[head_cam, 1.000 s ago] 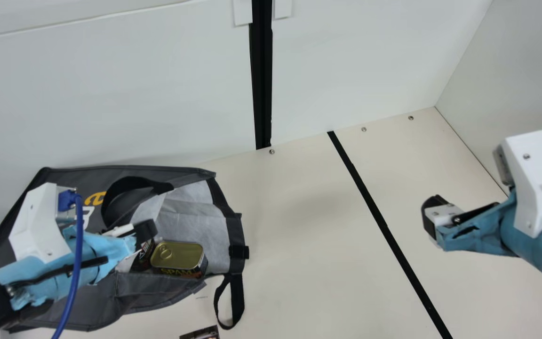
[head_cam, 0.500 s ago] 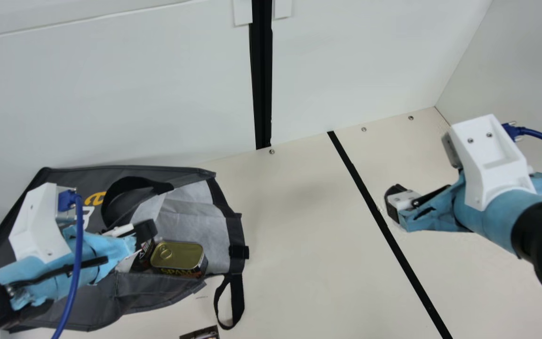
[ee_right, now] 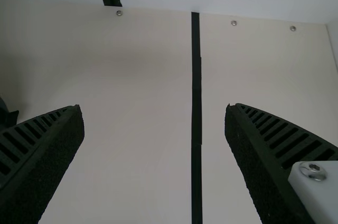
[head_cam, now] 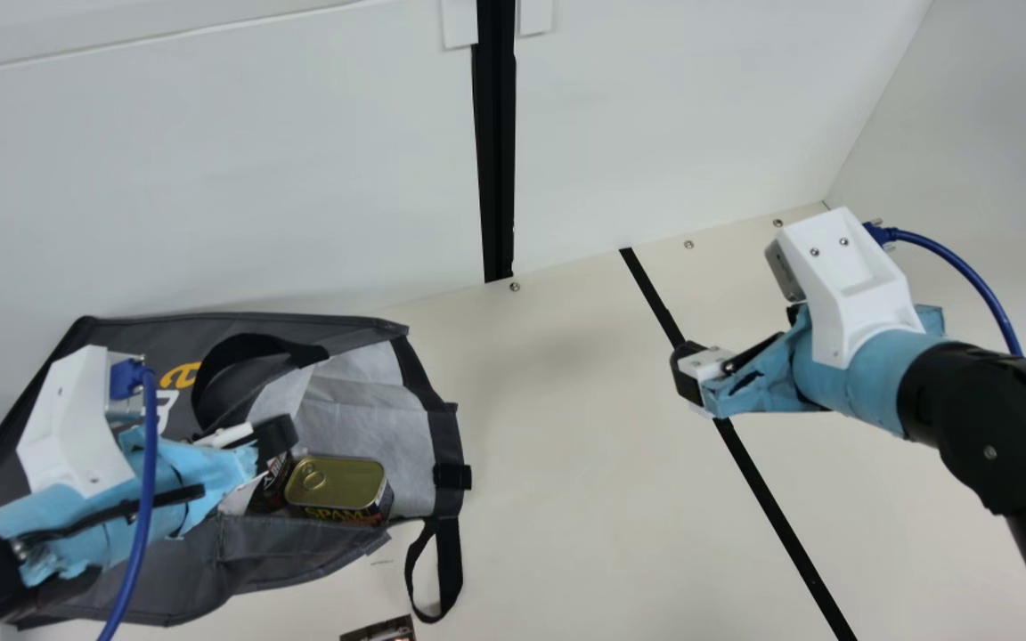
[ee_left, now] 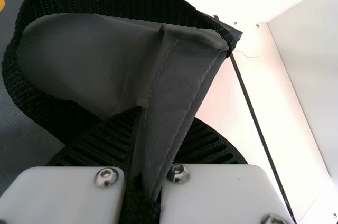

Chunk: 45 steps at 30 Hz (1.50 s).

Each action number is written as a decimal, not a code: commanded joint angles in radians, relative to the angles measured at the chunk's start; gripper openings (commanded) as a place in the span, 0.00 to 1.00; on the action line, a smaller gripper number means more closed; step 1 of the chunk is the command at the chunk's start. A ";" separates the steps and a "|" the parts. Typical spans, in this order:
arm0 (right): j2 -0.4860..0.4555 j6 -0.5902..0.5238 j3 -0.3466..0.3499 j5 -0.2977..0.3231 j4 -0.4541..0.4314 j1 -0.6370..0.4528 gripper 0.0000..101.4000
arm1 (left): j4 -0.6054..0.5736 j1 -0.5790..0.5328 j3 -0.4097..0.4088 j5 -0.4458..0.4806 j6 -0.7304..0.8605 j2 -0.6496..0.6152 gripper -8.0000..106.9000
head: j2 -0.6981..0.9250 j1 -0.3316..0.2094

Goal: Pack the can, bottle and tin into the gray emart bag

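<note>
The gray bag point(head_cam: 157, 588) lies on its side at the left of the main view, its mouth facing right. Inside the mouth rest the tin point(head_cam: 337, 488) and, beside it, a dark can or bottle point(head_cam: 271, 485), partly hidden by my left gripper point(head_cam: 274, 438). In the left wrist view my left gripper point(ee_left: 145, 145) is shut on a fold of the bag's edge point(ee_left: 177, 71), a black handle looping beside it. Over the table right of the bag hangs my right gripper point(head_cam: 687, 378); in the right wrist view the right gripper point(ee_right: 154, 113) stands open with nothing between its fingers.
A small dark printed item point(head_cam: 381, 630) lies at the main view's bottom edge, near the bag's hanging strap point(head_cam: 449, 561). A black tape line point(head_cam: 771, 499) crosses the cream table point(head_cam: 566, 463), with white walls behind and at the right.
My right arm has moved left across the table toward the bag, its gripper now over the tape line. My left arm, the bag and the things in it have stayed still.
</note>
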 commanded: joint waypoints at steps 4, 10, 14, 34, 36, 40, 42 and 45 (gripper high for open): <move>0.029 -0.056 0.010 -0.024 0.071 0.001 0.90 | 0.000 0.000 0.000 0.000 0.000 0.000 0.16 | -0.001 -0.023; 0.063 -0.119 0.025 -0.053 0.143 0.009 0.90 | 0.000 0.000 0.000 0.000 0.000 0.000 0.16 | -0.001 -0.023; 0.085 -0.168 0.040 -0.075 0.198 0.017 0.90 | 0.000 0.000 0.000 0.000 0.000 0.000 0.16 | -0.001 -0.023; 0.200 -0.433 0.122 -0.169 0.474 0.042 0.90 | 0.000 0.000 0.000 0.000 0.000 0.000 0.16 | -0.001 -0.023; 0.213 -0.457 0.125 -0.172 0.496 0.045 0.90 | 0.000 0.000 0.000 0.000 0.000 0.000 0.16 | -0.001 -0.023; 0.239 -0.505 0.129 -0.174 0.541 0.052 0.90 | 0.000 0.000 0.000 0.000 0.000 0.000 0.16 | -0.001 -0.023; 0.252 -0.529 0.130 -0.174 0.562 0.055 0.90 | 0.000 0.000 0.000 0.000 0.000 0.000 0.16 | -0.001 -0.023; 0.272 -0.563 0.133 -0.173 0.593 0.060 0.90 | 0.000 0.000 0.000 0.000 0.000 0.000 0.16 | -0.001 -0.023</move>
